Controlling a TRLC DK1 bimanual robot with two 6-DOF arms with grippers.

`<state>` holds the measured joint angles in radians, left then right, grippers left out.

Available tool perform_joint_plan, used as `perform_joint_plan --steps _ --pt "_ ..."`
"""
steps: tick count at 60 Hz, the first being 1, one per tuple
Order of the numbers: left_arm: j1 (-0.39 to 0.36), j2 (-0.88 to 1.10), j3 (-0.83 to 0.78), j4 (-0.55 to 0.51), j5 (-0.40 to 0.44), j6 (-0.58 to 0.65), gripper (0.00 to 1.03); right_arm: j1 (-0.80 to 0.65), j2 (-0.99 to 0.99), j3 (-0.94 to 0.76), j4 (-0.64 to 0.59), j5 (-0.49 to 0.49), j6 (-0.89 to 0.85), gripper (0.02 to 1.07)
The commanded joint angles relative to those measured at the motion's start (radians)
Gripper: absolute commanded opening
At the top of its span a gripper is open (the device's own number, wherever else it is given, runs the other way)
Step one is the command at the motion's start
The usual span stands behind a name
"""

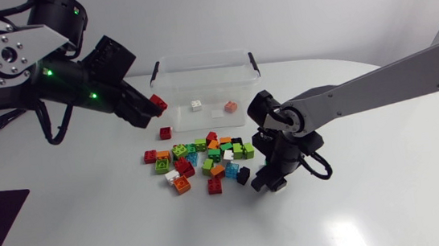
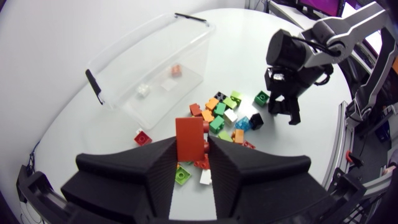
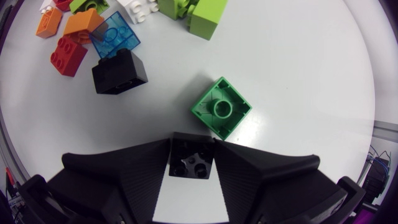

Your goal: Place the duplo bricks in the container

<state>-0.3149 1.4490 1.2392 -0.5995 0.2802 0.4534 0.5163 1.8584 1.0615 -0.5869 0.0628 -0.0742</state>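
**A:** What has each gripper got?

**B:** The left gripper [image 2: 191, 154] is closed on a red brick [image 2: 189, 134]. The brick stands upright between the fingers, and both press its flat sides. In the head view it hangs beside the container's [image 1: 201, 57] left corner, not yet over the opening. The right gripper [image 3: 193, 149] is down by the worktop [image 1: 373, 205] at the pile's [image 1: 203, 158] right edge. Its fingers are narrowed onto a black brick [image 3: 191, 162] that fills the gap between them.

**A:** Where are the others?

**B:** Most lie loose in the pile in front of the container. One white and one orange brick are already inside. A green brick [image 3: 221, 107] lies just ahead of the right gripper, studs down.

**A:** How will they handle?

**B:** I judge them to be light, hollow, hard plastic. They should be stiff enough not to give under the fingers and unlikely to break if dropped. The faces look smooth and glossy, so a skewed pinch could let one twist or squirt out.

**A:** Where should it take hold?

**B:** Across two opposite flat sides, low on the body, not on the studs or a corner. The green one sits diagonal to the fingers, so I'd turn the wrist first. In the crowded pile, neighbours may get nudged, so the edge bricks look the easier picks.
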Motion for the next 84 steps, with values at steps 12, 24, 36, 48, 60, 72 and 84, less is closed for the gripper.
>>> perform_joint_plan --steps 12,24,36,48,60,72,84 --pt "0.013 0.117 0.128 0.101 0.01 -0.108 0.21 -0.012 -0.071 -0.006 -0.045 0.022 0.019 0.38" --pt "0.019 0.234 0.22 0.191 0.01 -0.163 0.21 -0.03 -0.177 0.025 -0.096 0.022 0.011 0.38" --pt "0.019 0.344 0.327 0.221 0.01 -0.188 0.21 -0.033 -0.243 0.072 -0.108 0.011 0.004 0.38" --pt "0.028 0.447 0.425 0.25 0.01 -0.202 0.25 -0.027 -0.278 0.137 -0.09 -0.011 0.002 0.38" --pt "0.028 0.536 0.522 0.253 -0.013 -0.206 0.53 -0.022 -0.268 0.21 -0.044 -0.026 0.004 0.38" --pt "0.033 0.554 0.548 0.254 -0.041 -0.206 0.99 -0.007 -0.246 0.282 0.016 -0.034 0.005 0.38" --pt "0.039 0.412 0.414 0.254 -0.041 -0.182 0.99 -0.002 -0.188 0.365 0.078 -0.05 -0.004 0.38"
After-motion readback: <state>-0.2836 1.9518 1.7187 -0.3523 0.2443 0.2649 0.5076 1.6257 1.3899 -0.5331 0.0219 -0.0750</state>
